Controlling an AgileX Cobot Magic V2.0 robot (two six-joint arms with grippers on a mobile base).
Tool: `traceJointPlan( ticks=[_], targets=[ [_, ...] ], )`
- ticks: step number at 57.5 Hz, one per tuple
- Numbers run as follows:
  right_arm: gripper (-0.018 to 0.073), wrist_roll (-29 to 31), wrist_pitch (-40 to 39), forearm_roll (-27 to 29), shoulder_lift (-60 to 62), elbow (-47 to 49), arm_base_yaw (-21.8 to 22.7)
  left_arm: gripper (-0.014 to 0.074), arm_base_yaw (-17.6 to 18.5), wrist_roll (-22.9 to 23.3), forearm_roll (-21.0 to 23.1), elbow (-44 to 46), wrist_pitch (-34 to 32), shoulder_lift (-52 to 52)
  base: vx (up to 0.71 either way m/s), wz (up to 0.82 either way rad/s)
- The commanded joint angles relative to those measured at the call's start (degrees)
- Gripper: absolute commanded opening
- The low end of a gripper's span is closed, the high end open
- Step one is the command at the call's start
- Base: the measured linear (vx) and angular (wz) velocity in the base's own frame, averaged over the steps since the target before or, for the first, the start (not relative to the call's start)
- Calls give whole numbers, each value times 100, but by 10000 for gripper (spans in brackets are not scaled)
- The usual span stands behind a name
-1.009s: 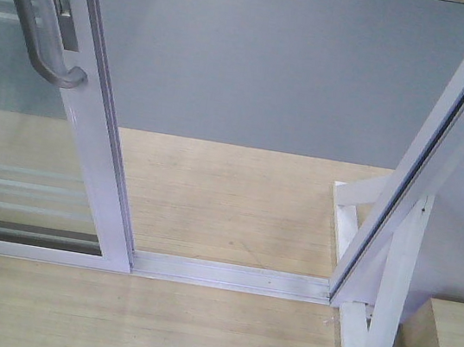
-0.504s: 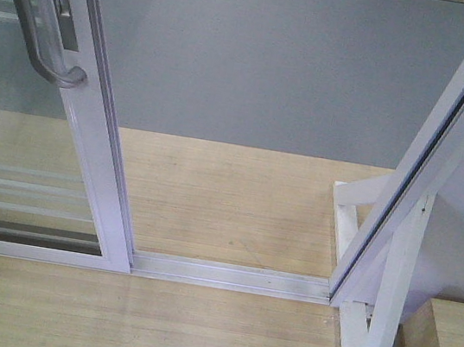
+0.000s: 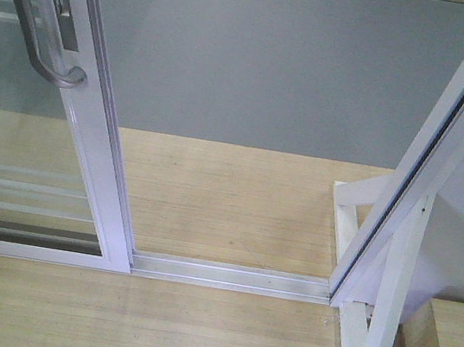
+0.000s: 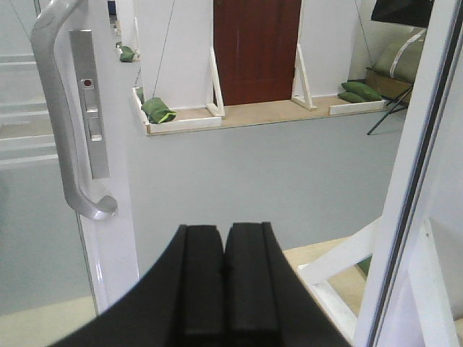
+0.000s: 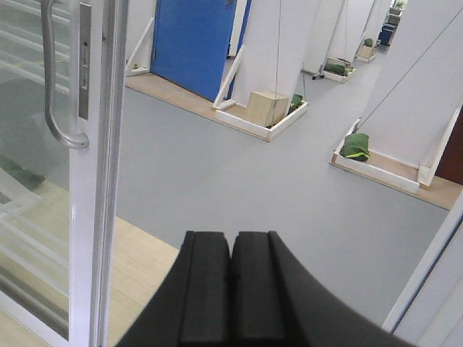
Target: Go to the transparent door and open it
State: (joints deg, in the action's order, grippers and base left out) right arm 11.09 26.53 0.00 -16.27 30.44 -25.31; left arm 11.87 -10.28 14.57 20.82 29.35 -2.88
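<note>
The transparent door [image 3: 89, 135] stands at the left of the front view, its white stile leaning up from the floor track [image 3: 230, 275]. Its curved grey handle [image 3: 28, 21] sits high on that stile. An open gap lies between the door and the fixed white frame [image 3: 426, 159] on the right. In the left wrist view my left gripper [image 4: 224, 230] is shut on nothing, with the handle [image 4: 61, 137] up and to its left. My right gripper [image 5: 231, 235] is also shut and empty, right of the door stile [image 5: 90, 217] and handle [image 5: 52, 94]. Neither gripper touches the door.
Beyond the track there is wooden floor, then grey floor [image 3: 274, 66]. A white braced support [image 3: 368, 316] stands at the foot of the right frame. Far off are white partitions, a blue door [image 5: 192, 43], a brown door [image 4: 255, 50] and green bags [image 5: 356, 147].
A dark shape at the right edge of the front view has gone out of sight. The door and frame stay where they were.
</note>
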Motion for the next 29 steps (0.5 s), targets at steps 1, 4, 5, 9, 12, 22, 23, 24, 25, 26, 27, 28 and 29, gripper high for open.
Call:
traceJointPlan(
  ticks=[1,4,5,9,12,22,23,24,25,26,27,28,29],
  targets=[
    [0,-20,-469,-57,-56,165,7,-6,29,39,-298,151,-464,-87,0,0],
    [0,-20,-469,-57,-56,165,7,-6,29,217,-634,151,-541,-87,0,0],
    [0,-20,-469,-57,-56,165,7,-6,29,294,-708,151,-570,-87,0,0],
    [0,-20,-469,-57,-56,165,7,-6,29,647,-1052,151,-800,-87,0,0],
    [0,-20,-469,-57,-56,165,7,-6,29,721,-1208,151,-964,-87,0,0],
    [0,-20,-469,-40,-56,165,7,-6,29,700,-1280,136,-1188,-87,0,0],
    [0,-20,-469,-40,-56,165,7,-6,29,681,-1302,118,-1197,-87,0,0],
    [0,-20,-469,-40,-56,165,7,-6,29,662,-1336,83,-1212,-87,0,0],
    [0,-20,-469,-40,-56,165,7,-6,29,644,-1363,29,-1229,-87,0,0],
    [0,-20,-469,-40,-56,165,7,-6,29,619,-1376,-14,-1250,-77,0,0],
    [0,-20,-476,-41,-56,165,7,-6,22,604,-1403,-92,-1288,-49,0,0],
    [0,-20,-476,-41,-56,165,7,-6,22,589,-1411,-151,-1321,-21,0,0],
    [0,-20,-476,-41,-56,165,7,-6,16,568,-1457,-254,-1371,12,0,0]
  ],
)
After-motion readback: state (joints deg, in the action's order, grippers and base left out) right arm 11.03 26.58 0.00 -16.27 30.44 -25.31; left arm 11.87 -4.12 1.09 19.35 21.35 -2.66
